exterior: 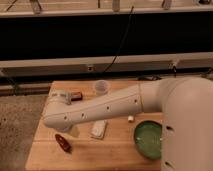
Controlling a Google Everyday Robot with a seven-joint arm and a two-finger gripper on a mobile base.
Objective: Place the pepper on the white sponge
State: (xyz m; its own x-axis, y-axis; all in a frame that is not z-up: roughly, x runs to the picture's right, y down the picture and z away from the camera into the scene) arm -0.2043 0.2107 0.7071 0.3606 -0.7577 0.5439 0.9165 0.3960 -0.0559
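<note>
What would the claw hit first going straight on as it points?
The claw, mostly hidden under the arm's far end, seems to point down. It would probably meet the table first, between the pepper and the white sponge; depth is unclear.

On the light wooden counter [115, 156], the small dark red pepper [62, 142] lies front left, with the off-white rectangular sponge [99, 129] right of it, apart. The round green bowl [149, 139] sits far right. The translucent plastic cup [101, 86] and the flat brown-red bar [75, 95] stand behind. The gripper [74, 131] hangs between pepper and sponge, under the white robot arm [105, 109].
</note>
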